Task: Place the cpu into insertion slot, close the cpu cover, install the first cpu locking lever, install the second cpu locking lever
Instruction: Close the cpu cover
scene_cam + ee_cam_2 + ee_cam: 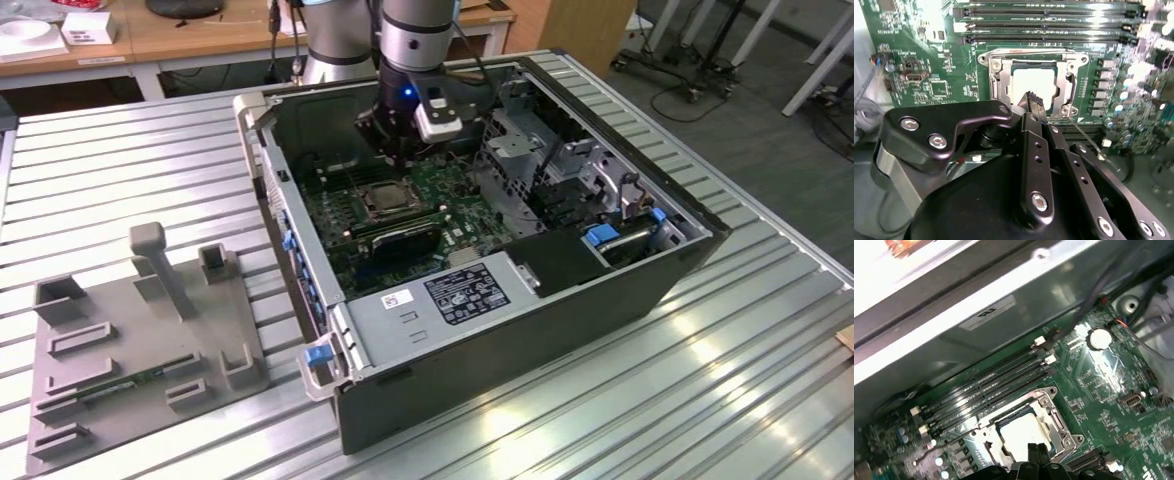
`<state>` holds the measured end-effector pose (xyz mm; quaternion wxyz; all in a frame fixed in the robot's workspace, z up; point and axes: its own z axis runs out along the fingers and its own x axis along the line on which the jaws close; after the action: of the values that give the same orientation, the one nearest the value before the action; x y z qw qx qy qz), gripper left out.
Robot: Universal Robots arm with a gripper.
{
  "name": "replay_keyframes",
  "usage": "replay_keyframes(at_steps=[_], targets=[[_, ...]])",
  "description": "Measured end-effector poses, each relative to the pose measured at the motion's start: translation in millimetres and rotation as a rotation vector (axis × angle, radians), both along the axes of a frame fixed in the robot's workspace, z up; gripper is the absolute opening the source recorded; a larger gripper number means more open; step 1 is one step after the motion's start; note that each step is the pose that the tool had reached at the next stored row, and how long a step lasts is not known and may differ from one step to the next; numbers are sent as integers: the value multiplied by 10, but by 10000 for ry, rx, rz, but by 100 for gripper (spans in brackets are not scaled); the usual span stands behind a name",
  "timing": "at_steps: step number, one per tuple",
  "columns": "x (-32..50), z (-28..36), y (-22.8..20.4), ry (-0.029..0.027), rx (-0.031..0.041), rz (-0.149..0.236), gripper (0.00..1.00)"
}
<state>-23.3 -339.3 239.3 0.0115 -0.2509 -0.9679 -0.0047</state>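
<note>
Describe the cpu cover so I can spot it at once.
Inside the open black computer case, find the green circuit board. Beside its long black memory slots lies the cpu cover: a thin silver square frame, the only part whose cut-out centre shows the dull grey cpu.

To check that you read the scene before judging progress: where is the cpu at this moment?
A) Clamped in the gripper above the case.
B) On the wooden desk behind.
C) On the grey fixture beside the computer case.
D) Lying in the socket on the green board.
D: in both wrist views the cpu shows its pale silver top lying within the insertion slot, with the gripper right above it.
</note>
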Motion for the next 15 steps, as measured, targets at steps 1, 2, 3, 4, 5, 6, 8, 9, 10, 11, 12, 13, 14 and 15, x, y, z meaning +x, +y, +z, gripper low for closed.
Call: replay_keyframes(at_steps=[1,2,3,4,5,6,8,9,10,11,12,13,14,15], targets=[[0,-1,0,0,0,187,11],[0,-2,0,-1,0,366,11],[0,-2,0,-1,-1,556,11],[0,-3,0,-2,-1,737,11],[0,-4,0,-3,-1,916,11],[0,-5,0,-4,0,1096,11],[0,-7,0,-21,-1,1380,11],[0,-7,0,-32,-3,1496,11],[0,-9,0,-46,-3,1610,11],[0,-13,0,-68,-2,1804,11],[0,-16,0,-84,-4,1987,11],[0,-18,0,-98,-6,2158,11],[0,-21,0,-113,-6,2334,11],[0,-24,0,-128,-6,2506,11]])
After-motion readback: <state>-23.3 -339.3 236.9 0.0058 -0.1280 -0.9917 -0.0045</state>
